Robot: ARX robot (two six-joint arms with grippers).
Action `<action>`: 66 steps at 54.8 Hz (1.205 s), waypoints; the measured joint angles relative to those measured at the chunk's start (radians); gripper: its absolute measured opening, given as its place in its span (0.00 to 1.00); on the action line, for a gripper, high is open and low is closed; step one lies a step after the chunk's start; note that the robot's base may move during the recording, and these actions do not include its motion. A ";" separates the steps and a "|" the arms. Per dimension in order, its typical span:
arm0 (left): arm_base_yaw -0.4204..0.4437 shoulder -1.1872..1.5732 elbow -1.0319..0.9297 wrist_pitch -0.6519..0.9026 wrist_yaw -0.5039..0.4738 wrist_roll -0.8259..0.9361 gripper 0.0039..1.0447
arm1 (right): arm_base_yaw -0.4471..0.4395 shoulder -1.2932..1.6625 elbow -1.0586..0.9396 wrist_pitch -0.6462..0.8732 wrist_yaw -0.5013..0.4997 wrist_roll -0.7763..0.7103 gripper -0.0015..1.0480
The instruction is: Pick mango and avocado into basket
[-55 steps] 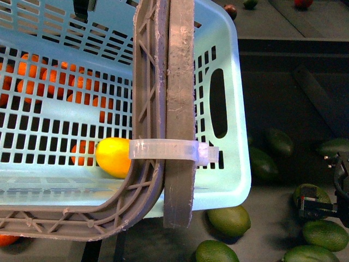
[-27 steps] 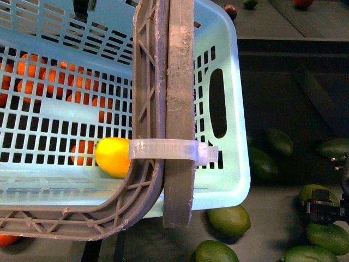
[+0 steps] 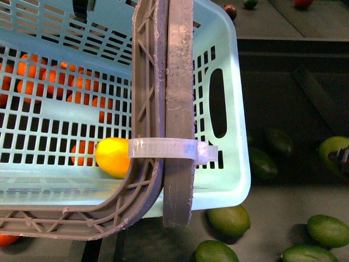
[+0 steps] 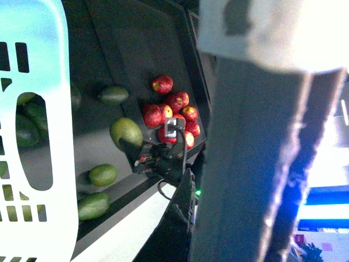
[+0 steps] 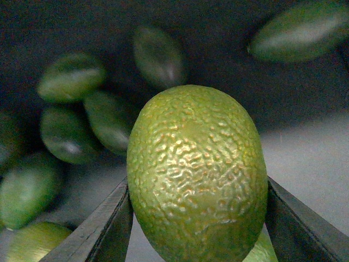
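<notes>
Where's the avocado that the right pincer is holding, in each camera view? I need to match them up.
Front view: avocado at the far right edge, partly cut off.
Left wrist view: avocado near the middle, beside the red apples.
Right wrist view: avocado fills the centre, clamped in the right pincer.
Shared landmark: the loose avocados lying on the dark surface.

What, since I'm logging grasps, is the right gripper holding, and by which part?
The avocado, clamped across its wide middle by the right gripper.
</notes>
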 joint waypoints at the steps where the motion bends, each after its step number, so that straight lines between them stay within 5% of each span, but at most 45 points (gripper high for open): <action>1: 0.000 0.000 0.000 0.000 0.000 0.000 0.07 | 0.001 -0.016 0.000 -0.008 -0.003 0.003 0.58; 17: 0.000 0.000 0.000 0.000 0.000 0.000 0.07 | 0.100 -0.385 0.050 -0.214 -0.064 0.087 0.57; 29: 0.000 0.000 0.000 0.000 0.000 0.000 0.07 | 0.254 -0.505 0.121 -0.278 -0.067 0.120 0.57; 51: 0.000 0.000 0.000 0.000 0.000 0.000 0.07 | 0.533 -0.480 0.192 -0.294 0.003 0.149 0.57; 66: 0.000 0.000 0.000 0.000 0.000 0.000 0.07 | 0.637 -0.385 0.233 -0.289 0.040 0.148 0.57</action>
